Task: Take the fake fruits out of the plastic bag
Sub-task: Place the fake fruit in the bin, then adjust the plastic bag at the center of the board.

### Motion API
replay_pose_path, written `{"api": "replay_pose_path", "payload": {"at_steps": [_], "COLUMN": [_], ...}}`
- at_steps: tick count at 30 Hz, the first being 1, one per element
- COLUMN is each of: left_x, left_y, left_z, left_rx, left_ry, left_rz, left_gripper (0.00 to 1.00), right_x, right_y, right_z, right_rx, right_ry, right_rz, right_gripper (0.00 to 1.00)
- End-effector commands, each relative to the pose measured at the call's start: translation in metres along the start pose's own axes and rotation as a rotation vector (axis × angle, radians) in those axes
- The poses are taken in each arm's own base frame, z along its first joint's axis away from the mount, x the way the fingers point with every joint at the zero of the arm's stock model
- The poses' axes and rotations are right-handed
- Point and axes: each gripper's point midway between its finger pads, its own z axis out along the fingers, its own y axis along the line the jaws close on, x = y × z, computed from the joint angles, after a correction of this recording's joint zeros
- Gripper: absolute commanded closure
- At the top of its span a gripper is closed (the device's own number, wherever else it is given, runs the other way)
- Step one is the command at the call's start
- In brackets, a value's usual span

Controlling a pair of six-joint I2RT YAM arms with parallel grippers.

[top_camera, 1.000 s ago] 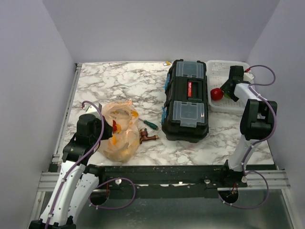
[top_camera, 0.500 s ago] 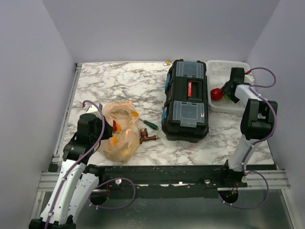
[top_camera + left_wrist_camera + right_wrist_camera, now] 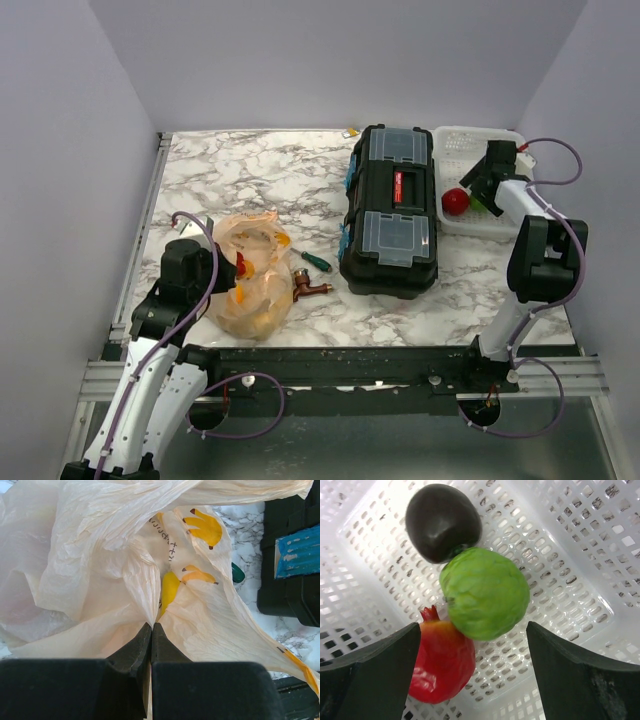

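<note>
Top external view: the black toolbox (image 3: 390,210) stands on the marble worktop (image 3: 240,170) and serves as datum. The plastic bag (image 3: 255,280) lies left of the toolbox, toward the near edge, with a screwdriver (image 3: 316,261) and a brown tap (image 3: 310,288) between the two. The left fingers (image 3: 230,274) meet the bag on its side away from the toolbox. The right fingers (image 3: 478,190) hang over the white basket (image 3: 455,142) just beside the toolbox's right flank, where a red fruit (image 3: 456,201) lies. Left wrist view: the left fingers are together, clamped on a fold of the bag film, judged to anchor the thin film so it does not drag along when a fruit is lifted out. A yellow fruit (image 3: 169,591) sits inside, behind the fold. Right wrist view: the right fingers are apart and grip nothing. Below them a green fruit (image 3: 485,592), a dark fruit (image 3: 443,522) and the red fruit rest touching on the basket floor, so three fruits are out of the bag. The wide stance suits a release.
</note>
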Motion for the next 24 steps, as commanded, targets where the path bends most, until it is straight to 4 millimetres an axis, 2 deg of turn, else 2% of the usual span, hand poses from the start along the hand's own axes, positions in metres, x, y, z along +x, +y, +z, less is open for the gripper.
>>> {"api": "replay_pose_path", "payload": {"at_steps": [1,4,9,13,16,19,24], "left_x": [-0.009,-0.01,-0.01,-0.011,-0.014,-0.017,-0.022], "left_y": [-0.003,-0.004,-0.004,-0.002,-0.001,-0.001,-0.001], "left_z": [-0.007,-0.007,-0.005,-0.007,-0.012,-0.017,-0.023], "left_rx": [0.007,0.012,0.006,-0.003,-0.011,-0.01,-0.017], "left_ry": [-0.035,-0.043,-0.029,-0.039,-0.059,-0.081,-0.1], "left_rz": [0.002,0.003,0.001,0.001,0.001,0.001,-0.007], "left_gripper": [1.0,1.0,1.0,1.0,1.0,1.0,1.0], "right_x": [-0.013,-0.026,-0.051,-0.051,-0.031,-0.003,0.058], "right_y": [0.005,0.014,0.047,0.079,0.119,0.154,0.203], "right_z": [-0.026,-0.048,-0.109,-0.155,-0.2,-0.249,-0.331], "right_rx": [-0.038,-0.095,-0.27,-0.434,-0.612,-0.796,-1.117], "right_ry": [-0.019,-0.043,-0.157,-0.194,-0.201,-0.206,-0.17], "right_rz": [-0.009,0.004,-0.028,-0.088,-0.185,-0.276,-0.452], "right_gripper": [0.11,0.11,0.15,0.16,0.16,0.16,0.16]}}
